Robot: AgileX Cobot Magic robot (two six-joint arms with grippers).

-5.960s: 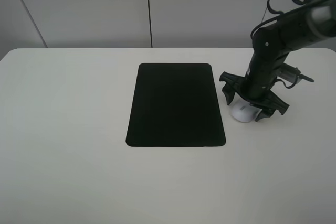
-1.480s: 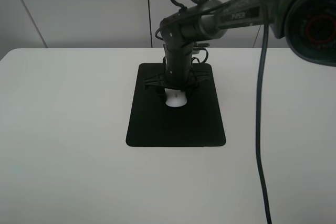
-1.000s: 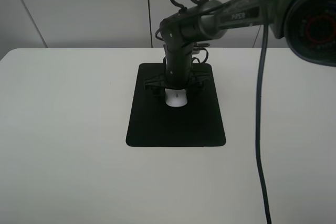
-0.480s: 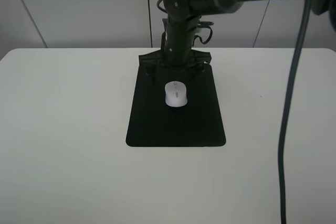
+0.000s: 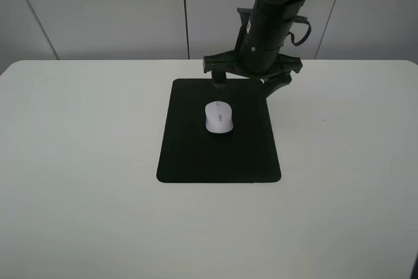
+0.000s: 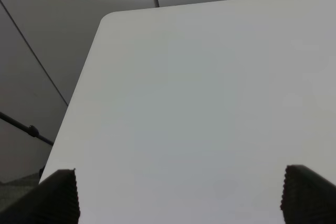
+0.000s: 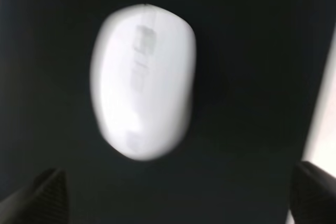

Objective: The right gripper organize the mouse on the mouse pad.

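The white mouse point(image 5: 219, 117) lies on the upper middle of the black mouse pad point(image 5: 219, 155), long axis along the pad. My right gripper point(image 5: 251, 75) is open and empty, raised above the pad's far edge, clear of the mouse. In the right wrist view the mouse point(image 7: 143, 80) is blurred on the pad point(image 7: 247, 77), with the fingertips point(image 7: 50, 192) at the lower corners, wide apart. In the left wrist view my left gripper point(image 6: 181, 192) is open over bare table, its fingertips point(image 6: 63, 192) apart. The left arm is out of the exterior view.
The white table point(image 5: 78, 161) holds only the pad and mouse. Its far edge meets a grey panelled wall point(image 5: 98, 11). The left wrist view shows the table's rounded corner point(image 6: 107, 17).
The right gripper carried the mouse from the table right of the pad onto the pad, let it go, then rose and moved back and right. The mouse stays put.
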